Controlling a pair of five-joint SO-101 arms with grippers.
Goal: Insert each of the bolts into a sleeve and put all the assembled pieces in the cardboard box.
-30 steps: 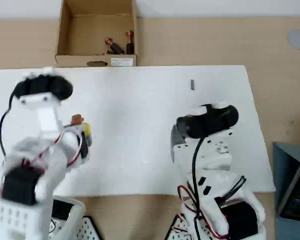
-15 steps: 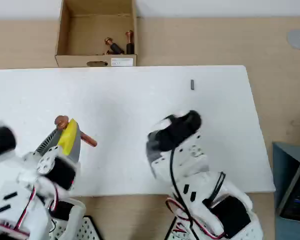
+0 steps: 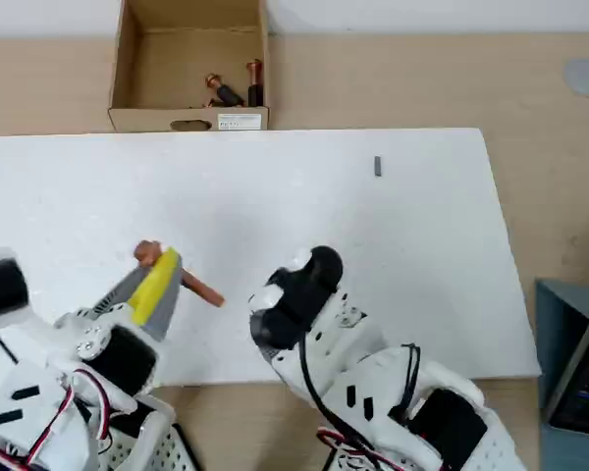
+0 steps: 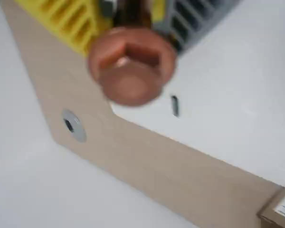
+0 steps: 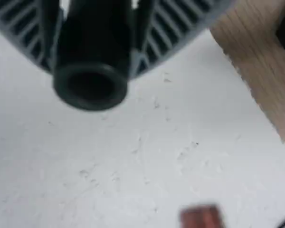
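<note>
The wooden counter (image 3: 550,177) is carrying a white sheet (image 3: 275,186). The sheet's near edge is running close behind both claws, and its far edge is lying well ahead of them, so a broad bare stretch is opening in front of each.

Past that far edge, ahead of the left claw (image 3: 160,275), a cardboard box (image 3: 118,69) is standing with its top open. A white label (image 3: 240,121) is sitting on the box wall facing the claws, and its writing is too small to read. Two assembled pieces (image 3: 223,91), copper heads on dark bodies, are lying inside against that wall.

The left claw, one finger yellow and one grey, is clamping a copper bolt (image 3: 198,287) across its shaft. The hexagonal head is sticking out on one side. The plain end is pointing toward the right claw (image 5: 92,42) and stopping just short of that arm.

The right claw is gripping a black sleeve (image 5: 90,85) between ribbed grey fingers, with the sleeve's round open mouth jutting past the fingertips above the sheet.

A small dark piece (image 3: 377,166) is lying on the sheet, well ahead of the right claw.
</note>
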